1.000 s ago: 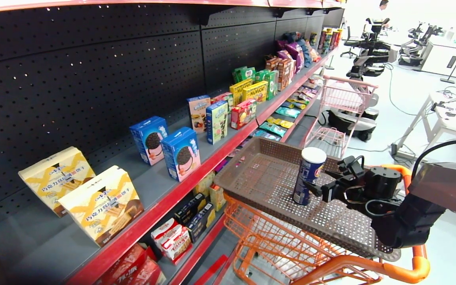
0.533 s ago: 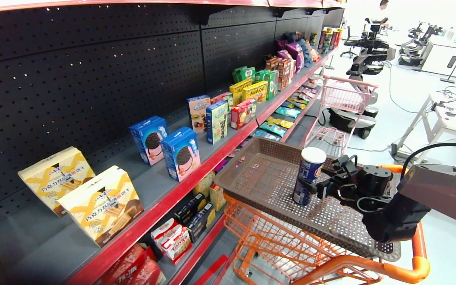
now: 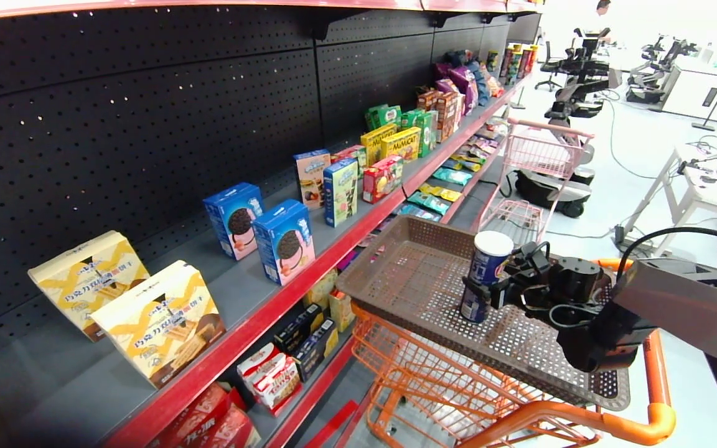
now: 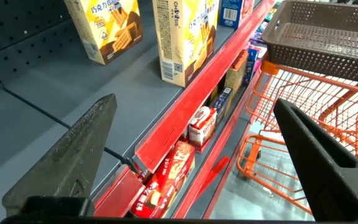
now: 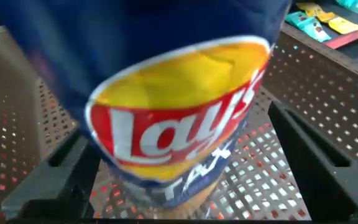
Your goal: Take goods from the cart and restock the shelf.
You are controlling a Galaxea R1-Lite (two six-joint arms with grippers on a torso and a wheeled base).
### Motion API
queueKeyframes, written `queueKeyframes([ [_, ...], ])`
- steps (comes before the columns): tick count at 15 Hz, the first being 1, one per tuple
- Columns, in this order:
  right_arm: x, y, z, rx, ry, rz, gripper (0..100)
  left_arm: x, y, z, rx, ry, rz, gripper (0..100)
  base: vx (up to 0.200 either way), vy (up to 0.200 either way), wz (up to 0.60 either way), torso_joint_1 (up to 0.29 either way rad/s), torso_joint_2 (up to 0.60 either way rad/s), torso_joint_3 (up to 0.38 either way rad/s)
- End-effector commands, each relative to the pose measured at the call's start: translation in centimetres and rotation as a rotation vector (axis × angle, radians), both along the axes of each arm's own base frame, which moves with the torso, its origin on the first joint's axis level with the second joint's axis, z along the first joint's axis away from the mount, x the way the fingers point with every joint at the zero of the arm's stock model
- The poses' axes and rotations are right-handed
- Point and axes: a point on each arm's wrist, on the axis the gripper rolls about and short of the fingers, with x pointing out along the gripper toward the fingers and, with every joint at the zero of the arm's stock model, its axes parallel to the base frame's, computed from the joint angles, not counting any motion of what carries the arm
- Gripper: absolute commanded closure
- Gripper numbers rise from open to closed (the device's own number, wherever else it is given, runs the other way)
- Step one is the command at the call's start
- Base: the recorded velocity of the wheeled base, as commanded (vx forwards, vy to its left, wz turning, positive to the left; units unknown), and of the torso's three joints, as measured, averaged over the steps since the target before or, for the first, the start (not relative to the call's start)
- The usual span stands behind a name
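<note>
A blue chips can [image 3: 488,252] with a white lid stands upright on the brown perforated tray [image 3: 408,267] atop the orange cart [image 3: 582,415]. My right gripper [image 3: 489,281] is open around the can's lower half, one finger on each side. In the right wrist view the can [image 5: 179,74] sits between the dark fingers [image 5: 61,180] of that gripper [image 5: 179,134]. My left gripper [image 4: 191,143] hangs open and holds nothing, beside the shelf's grey board [image 4: 55,106]. The shelf [image 3: 259,320] carries boxed snacks behind its red front edge.
Yellow wafer boxes [image 3: 159,320] and blue cookie boxes [image 3: 284,239] stand on the shelf, with bare board between and behind them. More boxes [image 3: 389,143] follow farther along. Lower shelves hold packets [image 3: 271,376]. A pink cart [image 3: 542,155] stands beyond the tray.
My right gripper has moved forward across the tray until its fingers flank the can. The can has stayed upright in place.
</note>
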Motion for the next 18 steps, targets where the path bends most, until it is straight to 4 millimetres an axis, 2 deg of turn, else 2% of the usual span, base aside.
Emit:
queueKeyframes([
  [1,0.5,0.3,-0.3,0.000,-0.008,0.007,0,0.0,0.0,0.0,0.000,0.000,0.001,0,0.000,0.000,0.00,0.000,0.00,0.000],
  [7,0.8,0.7,-0.7,-0.001,0.004,0.022,0,0.0,0.0,0.0,0.000,0.000,0.001,0,0.000,0.000,0.00,0.000,0.00,0.000],
  [8,0.8,0.8,-0.7,0.000,0.004,0.037,100,0.0,0.0,0.0,0.000,0.002,0.001,0,0.000,0.000,0.00,0.000,0.00,0.000],
  [13,0.5,1.1,-0.2,0.000,0.001,0.046,100,0.0,0.0,0.0,0.000,0.000,0.001,0,0.000,0.000,0.00,0.000,0.00,0.000],
  [16,0.0,1.3,2.9,0.004,-0.033,0.045,100,0.0,0.0,0.0,0.000,0.000,0.001,0,0.000,0.000,0.00,0.000,0.00,0.000],
  [18,-1.4,1.1,6.9,-0.002,-0.042,-0.002,100,0.0,0.0,0.0,0.000,0.000,0.001,0,0.000,0.000,0.00,0.000,0.00,0.000],
])
